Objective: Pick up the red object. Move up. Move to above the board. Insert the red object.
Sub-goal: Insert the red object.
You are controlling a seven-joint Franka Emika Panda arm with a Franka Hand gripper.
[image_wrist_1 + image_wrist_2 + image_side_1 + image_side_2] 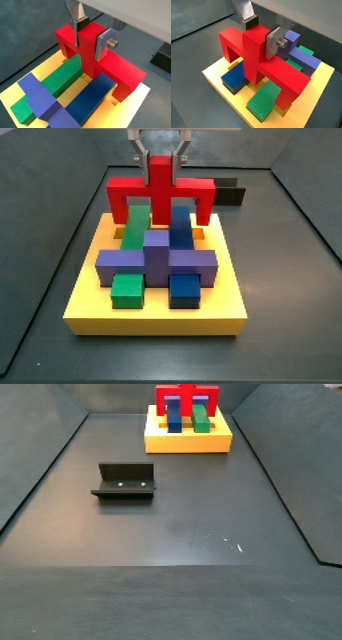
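My gripper (92,36) is shut on the raised stem of the red object (110,65), its silver fingers (105,44) on either side of the stem. It shows the same way in the other wrist view, gripper (261,34) on the red object (271,70). The red object (162,192) stands upright over the far end of the yellow board (158,313), its two legs pointing down at the board's orange slots beside the green (60,80) and blue (90,97) blocks. Whether the legs touch the board I cannot tell. The purple block (156,259) sits across the board's middle.
The fixture (124,482) stands on the dark floor well away from the board (187,441). It sits behind the board. Grey walls ring the floor.
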